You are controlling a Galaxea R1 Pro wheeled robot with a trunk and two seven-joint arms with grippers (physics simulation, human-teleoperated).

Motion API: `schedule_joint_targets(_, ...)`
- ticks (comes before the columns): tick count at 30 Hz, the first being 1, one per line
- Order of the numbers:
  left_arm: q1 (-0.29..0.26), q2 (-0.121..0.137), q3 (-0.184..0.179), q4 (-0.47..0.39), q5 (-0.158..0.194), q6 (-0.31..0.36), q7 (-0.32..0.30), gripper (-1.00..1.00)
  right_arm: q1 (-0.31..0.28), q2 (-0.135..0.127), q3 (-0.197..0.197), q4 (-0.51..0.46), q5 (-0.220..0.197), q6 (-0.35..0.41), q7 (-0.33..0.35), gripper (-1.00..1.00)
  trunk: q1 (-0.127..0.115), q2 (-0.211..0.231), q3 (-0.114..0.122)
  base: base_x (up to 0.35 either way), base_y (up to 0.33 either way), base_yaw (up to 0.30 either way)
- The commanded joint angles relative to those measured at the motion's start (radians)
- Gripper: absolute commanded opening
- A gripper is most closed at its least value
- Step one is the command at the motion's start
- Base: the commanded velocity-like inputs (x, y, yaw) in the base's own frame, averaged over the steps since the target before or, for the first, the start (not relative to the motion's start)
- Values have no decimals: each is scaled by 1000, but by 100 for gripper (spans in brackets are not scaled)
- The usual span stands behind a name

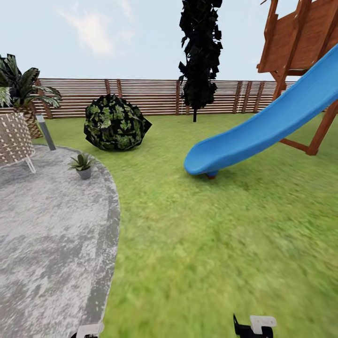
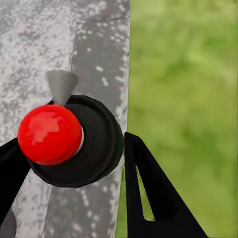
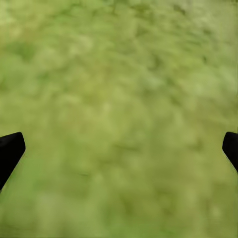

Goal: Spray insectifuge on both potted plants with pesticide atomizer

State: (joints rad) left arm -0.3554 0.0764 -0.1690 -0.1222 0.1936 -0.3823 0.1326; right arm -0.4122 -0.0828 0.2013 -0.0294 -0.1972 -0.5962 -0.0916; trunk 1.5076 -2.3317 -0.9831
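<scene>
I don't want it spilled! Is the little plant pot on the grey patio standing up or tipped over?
Upright. The potted plant stands on the patio, leaves pointing up.

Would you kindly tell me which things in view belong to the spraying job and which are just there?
Job: black spray bottle with red round cap, in the left hand; small spiky green plant in round grey pot.
Just there: blue plastic slide; round dark-leaved bush; grey bollard light.

A potted plant [image 1: 83, 165] and wicker chair [image 1: 13, 139] are borne by the grey patio [image 1: 47, 244]; a blue slide [image 1: 263, 129] is set on the lawn [image 1: 225, 244]
</scene>
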Motion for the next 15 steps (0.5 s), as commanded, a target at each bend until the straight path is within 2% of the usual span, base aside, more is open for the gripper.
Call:
schedule_joint_targets(1,0,0,-9,0,7,-3,4,-100,0,0,9,0,-7,-2,-4,100,0,0,-1,338,0,0)
schedule_joint_targets(15,0,0,-9,-1,7,-3,4,-100,0,0,9,0,-8,-2,-5,100,0,0,-1,338,0,0)
